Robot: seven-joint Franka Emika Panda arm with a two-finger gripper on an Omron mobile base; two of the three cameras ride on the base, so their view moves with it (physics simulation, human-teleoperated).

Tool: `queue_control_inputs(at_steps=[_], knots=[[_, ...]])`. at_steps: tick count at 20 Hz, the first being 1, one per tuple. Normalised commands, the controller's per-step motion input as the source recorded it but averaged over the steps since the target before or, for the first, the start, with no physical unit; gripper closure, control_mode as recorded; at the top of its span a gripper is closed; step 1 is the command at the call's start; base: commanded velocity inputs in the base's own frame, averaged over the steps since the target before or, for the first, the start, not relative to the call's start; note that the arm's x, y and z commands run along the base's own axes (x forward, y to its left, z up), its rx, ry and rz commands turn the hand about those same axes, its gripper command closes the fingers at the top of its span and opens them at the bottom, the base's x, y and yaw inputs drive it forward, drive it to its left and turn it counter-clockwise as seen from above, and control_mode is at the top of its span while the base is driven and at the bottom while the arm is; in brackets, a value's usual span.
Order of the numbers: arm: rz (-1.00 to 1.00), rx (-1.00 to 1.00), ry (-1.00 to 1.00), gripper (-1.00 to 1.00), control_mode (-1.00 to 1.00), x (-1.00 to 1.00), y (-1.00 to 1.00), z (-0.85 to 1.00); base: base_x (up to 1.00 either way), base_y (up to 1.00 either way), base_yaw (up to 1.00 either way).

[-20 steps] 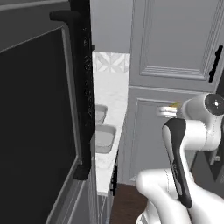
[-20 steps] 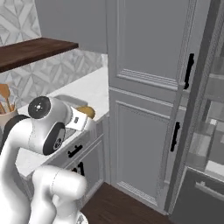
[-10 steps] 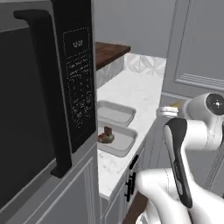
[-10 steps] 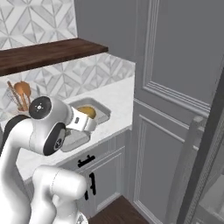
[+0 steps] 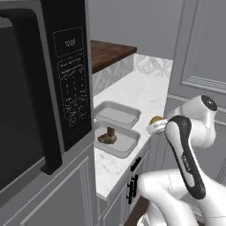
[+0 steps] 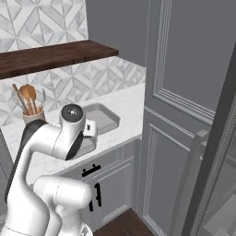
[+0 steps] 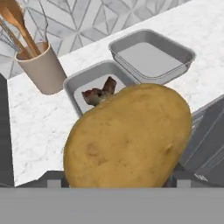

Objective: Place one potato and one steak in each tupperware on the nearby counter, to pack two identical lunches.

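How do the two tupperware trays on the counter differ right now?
The near tupperware holds a dark brown-red steak; the far tupperware holds nothing. In the hand view, the near one is partly hidden behind the potato carried in the gripper; the far one shows whole. Both are shallow, light grey, rectangular, side by side.

A beige utensil cup (image 7: 43,68) holding wooden spoons (image 6: 28,94) stands below the dark wooden shelf (image 6: 50,55).

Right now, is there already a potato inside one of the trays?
No, the potato is in the gripper; one tray holds just steak.
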Motion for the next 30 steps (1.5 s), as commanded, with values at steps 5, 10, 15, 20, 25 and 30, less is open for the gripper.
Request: queue_control_inputs(at_steps=[5, 10, 15, 20, 25, 30], knots=[[0.45, -0.01, 0.33, 1.00, -1.00, 0.74, 0.67, -0.49, 0.00, 0.00, 0.00], [0.04, -0.06, 0.16, 1.00, -1.00, 0.71, 0.17, -0.26, 0.00, 0.00, 0.00], [0.00, -0.06, 0.04, 1.00, -1.00, 0.60, 0.03, -0.41, 0.00, 0.00, 0.00], [0.03, -0.13, 0.00, 1.00, -1.00, 0.32, 0.39, -0.65, 0.00, 0.00, 0.00], [0.01, -0.08, 0.00, 1.00, -1.00, 0.39, 0.13, -0.54, 0.00, 0.00, 0.00], [0.00, -0.03, 0.00, 1.00, -1.00, 0.44, 0.00, -0.35, 0.00, 0.00, 0.00]])
